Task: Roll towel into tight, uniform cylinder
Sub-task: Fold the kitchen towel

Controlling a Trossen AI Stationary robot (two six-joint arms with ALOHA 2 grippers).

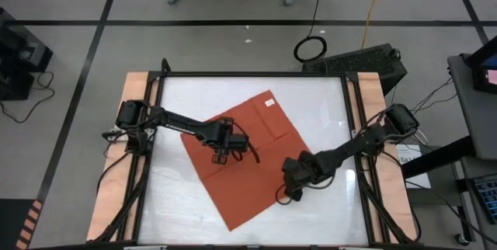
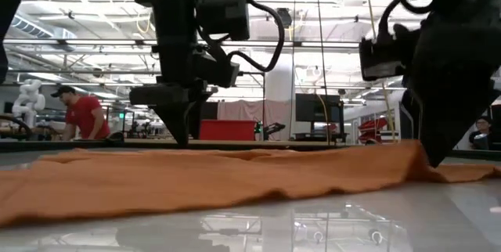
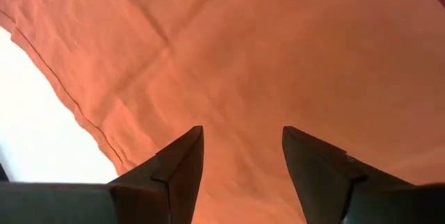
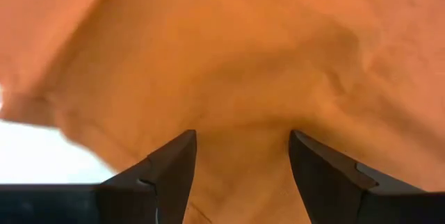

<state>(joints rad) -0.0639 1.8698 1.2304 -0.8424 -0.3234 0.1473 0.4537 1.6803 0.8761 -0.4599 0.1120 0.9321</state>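
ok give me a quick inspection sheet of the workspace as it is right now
surface: white tabletop with wooden side strips, glossy.
job's things: towel lies spread flat as a diamond, unrolled, a few creases, small tag near its far corner.
clutter: nothing seen on the table.
grippers: left gripper open, over the towel's middle; right gripper open, at the towel's right edge, where the cloth is bunched up.
cables: black cable looping off the left arm's wrist; yellow cable and a black coil on the floor.
surroundings: grey floor with black tape lines; a person in a red shirt far behind.
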